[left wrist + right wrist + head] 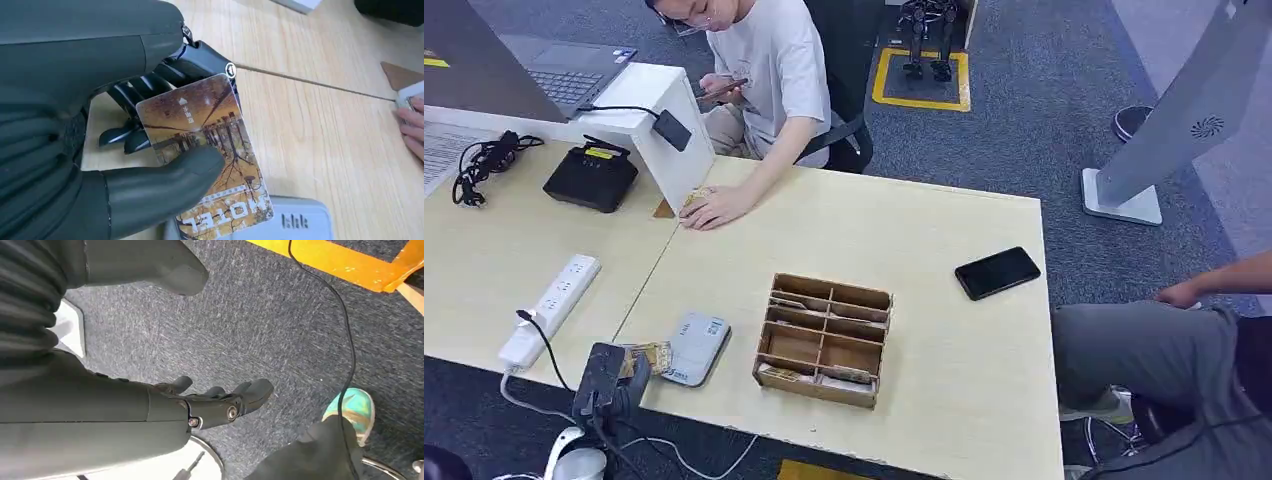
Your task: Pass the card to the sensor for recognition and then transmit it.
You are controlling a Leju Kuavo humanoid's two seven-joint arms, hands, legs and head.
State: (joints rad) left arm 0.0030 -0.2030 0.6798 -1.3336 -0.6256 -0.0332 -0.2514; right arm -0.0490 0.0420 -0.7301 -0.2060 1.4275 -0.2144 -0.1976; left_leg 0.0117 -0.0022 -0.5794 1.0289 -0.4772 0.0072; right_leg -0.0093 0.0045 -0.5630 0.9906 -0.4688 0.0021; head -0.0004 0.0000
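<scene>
One card (210, 165) is in the left hand (100, 150). The thick thumb presses on its printed face and the dark fingers (145, 87) lie behind it, so the card is pinched between them. The card has a brown picture of trees and the word MOTEL on it. Its lower end is over one grey sensor (696, 347), which lies near the front edge of the desk (944, 330), close to the seam between the two desk tops. From the head view, the left hand (614, 375) is at this front edge, just beside the sensor.

One wooden box (824, 340) with several compartments stands near the middle of the front edge. One black phone (997, 272) lies toward the right edge. One white power strip (549, 310) lies at the left part of the desk. One person's hand (712, 208) rests at the back edge.

The right hand (215, 405) hangs over the carpet floor; its fingers are slightly bent, apart, and hold nothing.
</scene>
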